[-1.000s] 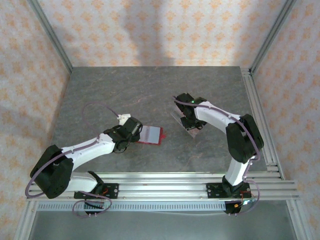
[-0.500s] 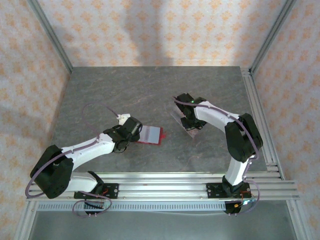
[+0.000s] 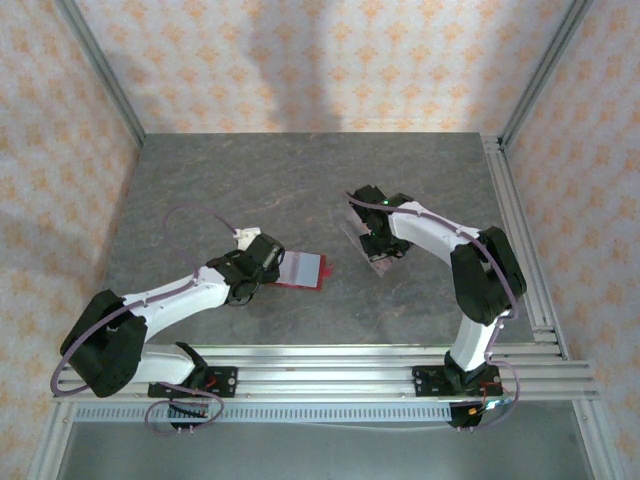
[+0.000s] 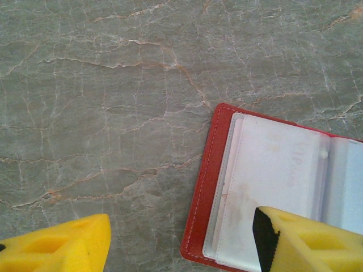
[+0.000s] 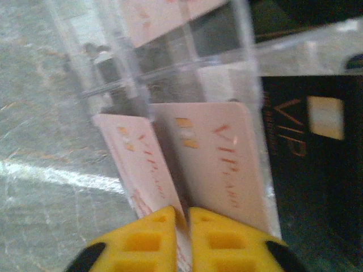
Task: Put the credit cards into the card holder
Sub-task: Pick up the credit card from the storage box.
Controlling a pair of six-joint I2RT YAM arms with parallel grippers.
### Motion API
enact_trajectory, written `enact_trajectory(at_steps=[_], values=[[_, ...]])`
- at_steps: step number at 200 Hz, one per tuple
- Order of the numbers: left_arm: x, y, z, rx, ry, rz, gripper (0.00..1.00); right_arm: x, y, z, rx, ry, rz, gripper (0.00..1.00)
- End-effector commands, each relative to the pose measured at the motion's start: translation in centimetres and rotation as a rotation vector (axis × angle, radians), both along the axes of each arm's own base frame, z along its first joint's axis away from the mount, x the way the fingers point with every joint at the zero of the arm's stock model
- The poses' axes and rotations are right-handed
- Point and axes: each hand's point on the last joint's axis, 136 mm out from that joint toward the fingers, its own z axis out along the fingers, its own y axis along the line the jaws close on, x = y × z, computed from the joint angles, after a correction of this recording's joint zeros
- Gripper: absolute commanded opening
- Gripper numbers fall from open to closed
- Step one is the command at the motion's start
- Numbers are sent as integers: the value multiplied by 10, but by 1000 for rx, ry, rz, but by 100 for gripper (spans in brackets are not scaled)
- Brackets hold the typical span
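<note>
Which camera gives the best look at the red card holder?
The left wrist view: the card holder lies open on the table, its red edge and clear inner pockets plain to see, though cut off at the frame's right. The top external view shows it as a small red-and-pale patch at the left claw.

A lab robot cell. In front of the left gripper (image 3: 281, 268) and right gripper (image 3: 378, 249), aluminium rails (image 3: 330, 368) carry the arms (image 3: 180, 296); beyond them, patterned panels (image 3: 300, 60) in metal framing (image 3: 100, 70) wall the table (image 3: 250, 180).
</note>
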Motion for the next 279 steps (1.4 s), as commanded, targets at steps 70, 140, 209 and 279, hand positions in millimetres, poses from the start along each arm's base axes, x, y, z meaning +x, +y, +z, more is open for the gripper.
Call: enact_trajectory(at_steps=[70,140,209,279], values=[[7,1,10,-1,-28,18,68,-8,8,-8,62,74,5,16],[7,0,10,-9,-32,17,68,-7,6,0,107,68,-14,11],[7,-1,10,-11,-31,14,68,-4,10,9,130,65,-9,3],[6,-1,10,-10,-25,8,68,-2,13,27,146,51,2,0]])
